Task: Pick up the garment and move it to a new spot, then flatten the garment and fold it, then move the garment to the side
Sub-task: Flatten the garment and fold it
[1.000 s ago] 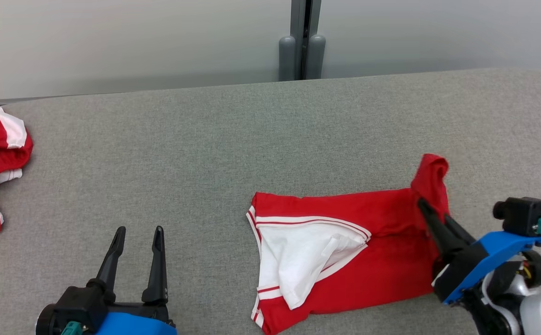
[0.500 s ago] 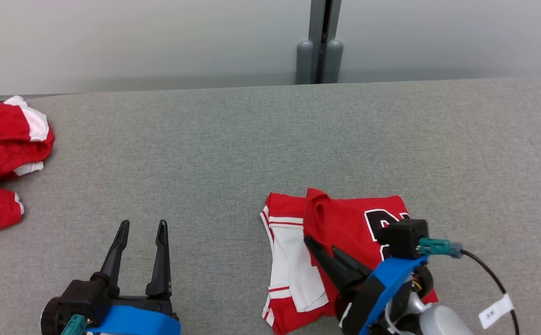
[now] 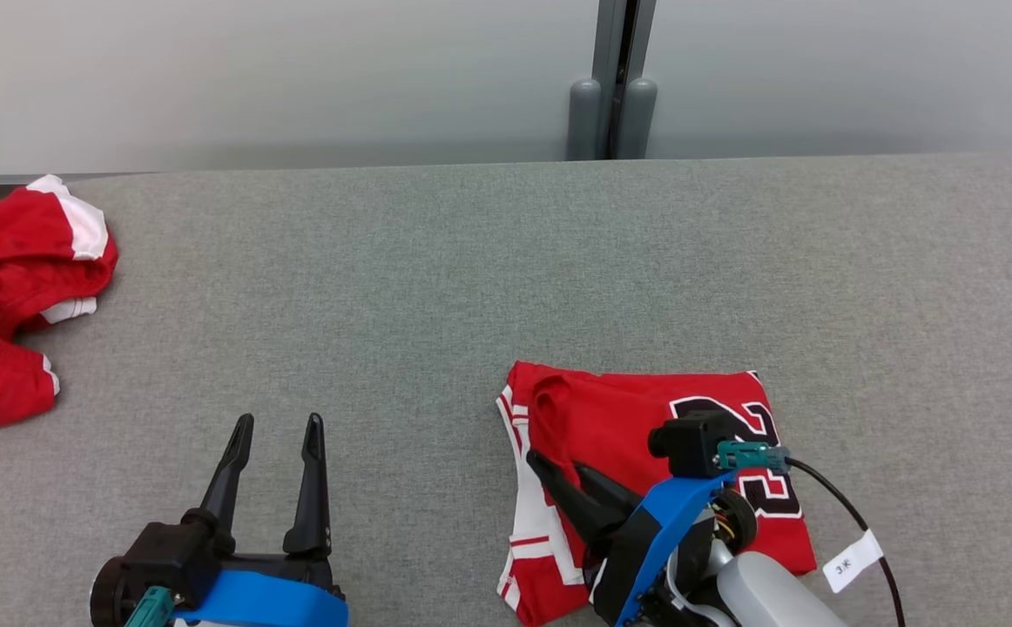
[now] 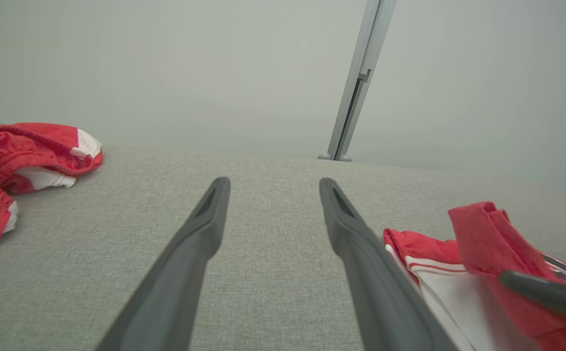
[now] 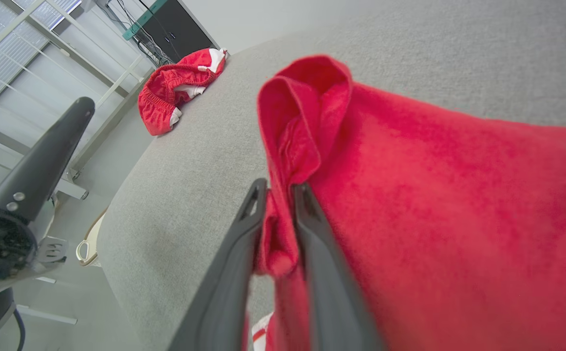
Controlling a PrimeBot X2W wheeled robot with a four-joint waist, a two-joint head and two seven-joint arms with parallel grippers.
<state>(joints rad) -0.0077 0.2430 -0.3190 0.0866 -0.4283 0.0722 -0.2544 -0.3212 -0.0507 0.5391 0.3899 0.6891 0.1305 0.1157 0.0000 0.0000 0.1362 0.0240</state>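
The jersey lies folded on the table, front right. The right claw sits at its left edge — pinching a raised red fold. Left claw agape, well apart.

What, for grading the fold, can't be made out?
- Head view: jersey number, partly covered by the camera mount of the right tool.
- Head view: second red garment, cut by left edge.
- Right wrist view: whether that tool clamps the fold or just flanks it; cloth hides contact.
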